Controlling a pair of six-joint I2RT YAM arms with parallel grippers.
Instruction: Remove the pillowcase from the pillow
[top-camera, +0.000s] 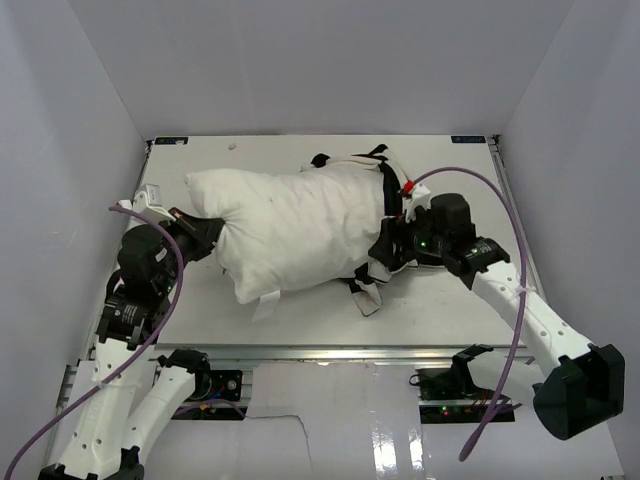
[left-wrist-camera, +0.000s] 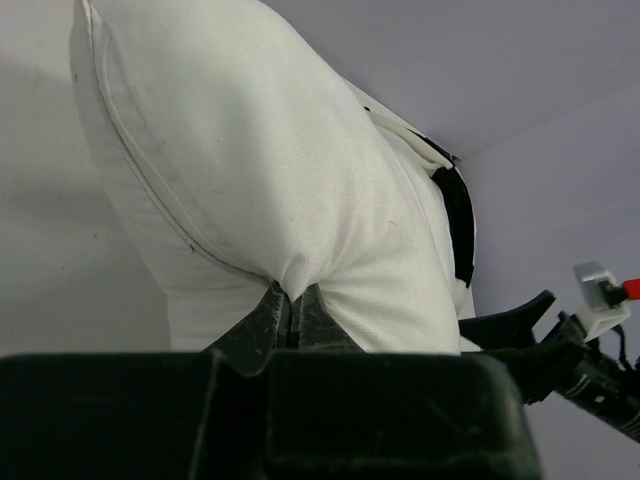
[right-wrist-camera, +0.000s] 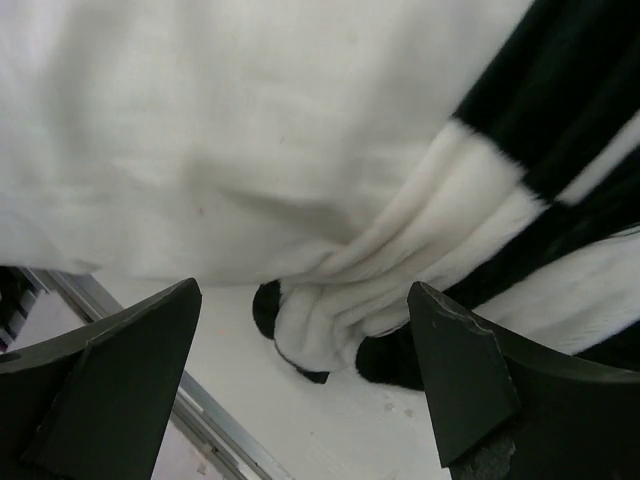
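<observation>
walls: plain white panels, left (top-camera: 60, 150) / back (top-camera: 320, 60) / right (top-camera: 590, 150) | table (top-camera: 260, 160): white top, boxed in by panels | near edge: metal rail (top-camera: 330, 352), glossy white sheet (top-camera: 380, 430) with glare | light: even, soft shadows

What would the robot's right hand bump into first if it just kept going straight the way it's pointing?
The right hand would most likely meet the bunched folds of the pillowcase first. The hand is open and the folds lie straight ahead of it, with the pillow just beside them. Depth is hard to judge.
</observation>
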